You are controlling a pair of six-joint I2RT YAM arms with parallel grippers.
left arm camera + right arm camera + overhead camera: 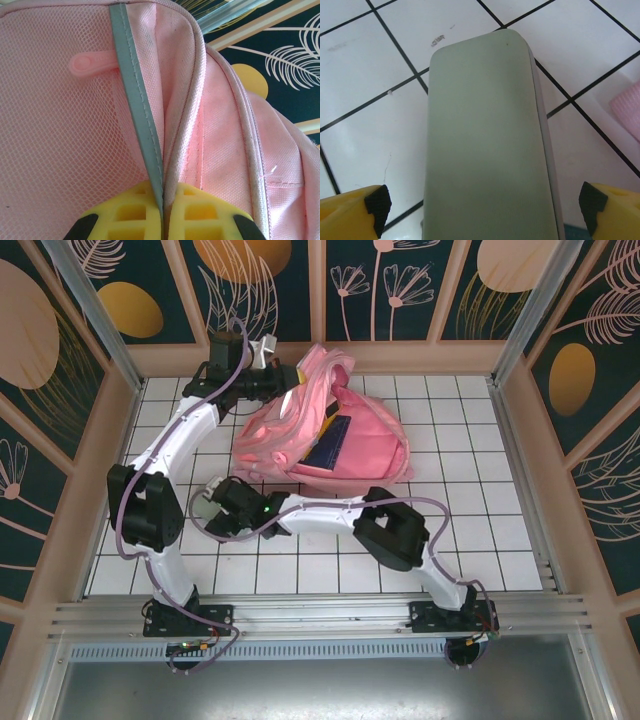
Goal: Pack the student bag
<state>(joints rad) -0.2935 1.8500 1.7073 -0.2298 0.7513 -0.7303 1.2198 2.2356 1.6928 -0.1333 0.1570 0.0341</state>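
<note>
The student bag (pixel 350 440), a large pink backpack, lies at the back middle of the tiled table with its mouth held up. My left gripper (pixel 278 380) is shut on the bag's rim. In the left wrist view its yellow fingers (pixel 125 215) pinch the grey reflective strip (pixel 132 90) and the pink piping beside the mesh pocket (pixel 60 130). My right gripper (pixel 485 215) is open wide over a pale green flat case (pixel 485 140) lying on the tiles. The case lies between its fingertips (pixel 357 212), with a gap at each side.
A dark blue flat item (pixel 330 445) shows inside the bag's opening. The pale green case (pixel 206 506) lies left of centre, in front of the bag. A pink corner (pixel 627 107) lies right of the case. Frame walls (pixel 120 390) enclose the tiled table (pixel 480 530).
</note>
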